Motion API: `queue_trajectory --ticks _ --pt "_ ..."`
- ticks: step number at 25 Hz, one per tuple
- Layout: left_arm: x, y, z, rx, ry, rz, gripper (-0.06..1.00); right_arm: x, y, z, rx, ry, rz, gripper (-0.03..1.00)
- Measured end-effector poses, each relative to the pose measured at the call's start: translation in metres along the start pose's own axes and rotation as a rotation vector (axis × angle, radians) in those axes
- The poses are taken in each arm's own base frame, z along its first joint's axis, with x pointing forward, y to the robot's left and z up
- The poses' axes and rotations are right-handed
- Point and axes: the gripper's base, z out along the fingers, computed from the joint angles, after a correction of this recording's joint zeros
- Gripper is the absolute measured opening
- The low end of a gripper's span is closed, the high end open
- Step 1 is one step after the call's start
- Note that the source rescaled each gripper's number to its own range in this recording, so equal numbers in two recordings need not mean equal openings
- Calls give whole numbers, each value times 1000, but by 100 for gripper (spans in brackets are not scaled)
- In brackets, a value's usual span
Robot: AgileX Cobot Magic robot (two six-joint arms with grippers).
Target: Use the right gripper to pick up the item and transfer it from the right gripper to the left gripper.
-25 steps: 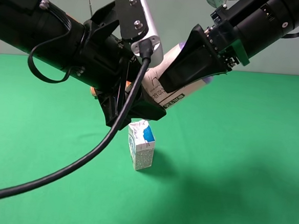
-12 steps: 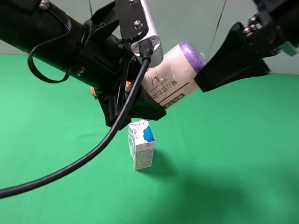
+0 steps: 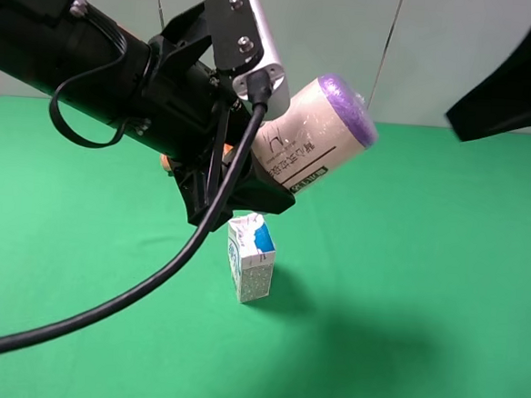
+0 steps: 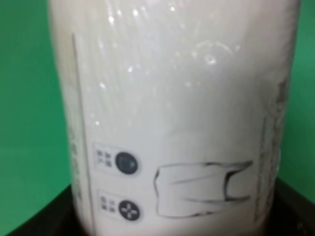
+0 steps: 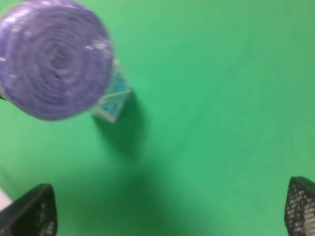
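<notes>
The item [image 3: 320,130] is held in the air by the left gripper [image 3: 248,181], just right of centre, with its free end turned toward the right gripper [image 3: 515,89], which is seen well apart at the upper right edge. A carton [image 3: 250,257] is seen upright on the table [image 3: 423,292], below the item and just beneath the left gripper.

1 white-and-blue carton [image 3: 250,269] (upright, top torn) | on green cloth [image 3: 423,292] | pale wall [image 3: 422,46] behind

L pincer [image 3: 260,167] clamped on item [image 3: 320,130], arm up in mid-air; R pincer [image 5: 165,210] jaws spread wide, well apart from it.
</notes>
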Motion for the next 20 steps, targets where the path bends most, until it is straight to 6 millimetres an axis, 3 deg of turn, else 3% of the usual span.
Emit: queue_trajectory --ticks 7,13,15,20 --pt "0 0 0 0 0 0 0 23 -1 -46 188 -112 77 100" --pt "0 0 0 0 0 0 0 49 9 -77 236 -221 92 100" --pt "0 0 0 0 0 0 0 64 13 -80 239 -237 91 100" --pt "0 0 0 0 0 0 0 108 18 -62 233 -196 98 100"
